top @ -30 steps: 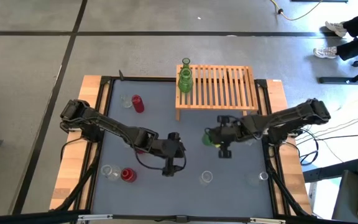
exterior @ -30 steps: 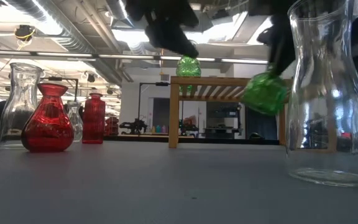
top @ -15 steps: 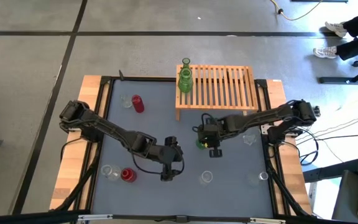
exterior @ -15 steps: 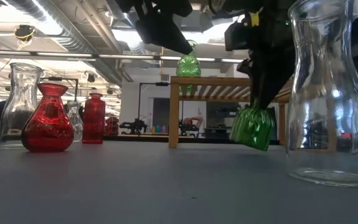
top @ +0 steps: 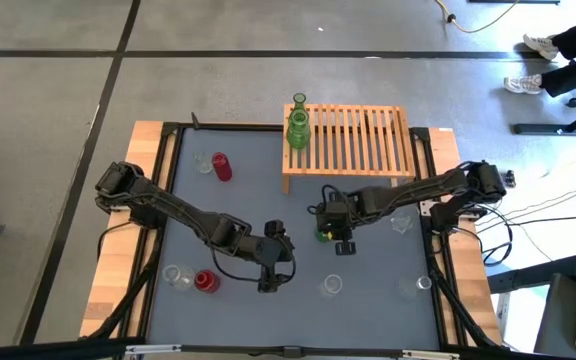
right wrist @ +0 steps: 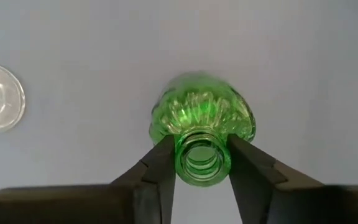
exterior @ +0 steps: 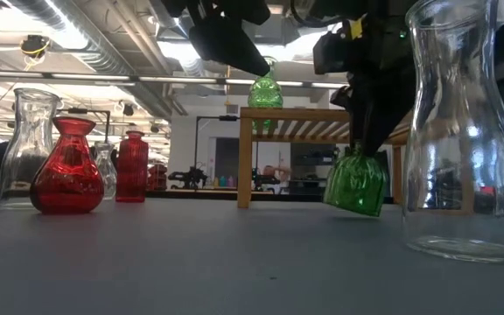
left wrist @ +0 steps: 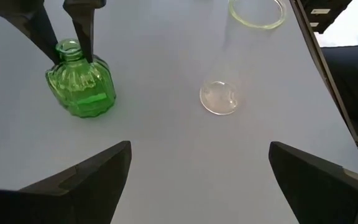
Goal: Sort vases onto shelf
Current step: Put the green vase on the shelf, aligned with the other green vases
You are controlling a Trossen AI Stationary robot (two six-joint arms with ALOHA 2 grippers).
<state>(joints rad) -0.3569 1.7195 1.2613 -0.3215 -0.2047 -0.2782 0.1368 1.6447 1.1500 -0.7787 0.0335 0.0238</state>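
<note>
While pinching squat green vase point(right wrist: 201, 134) neck, R gripper point(right wrist: 199, 163) jaws straight down; L gripper point(left wrist: 197, 180) jaws spread.

Right end effector point(top: 324, 233) reaching mid-table, fingers pinched inward, left end effector point(top: 272, 280) nearby, fingers spread

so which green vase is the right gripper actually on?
The squat ribbed green vase on the table, neck between the right gripper fingers. The other, a tall green vase, stands on the shelf corner, untouched.

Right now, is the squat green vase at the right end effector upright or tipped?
Slightly tipped: the squat green vase leans, one base edge lifted, neck between the right end effector's fingers.
</note>
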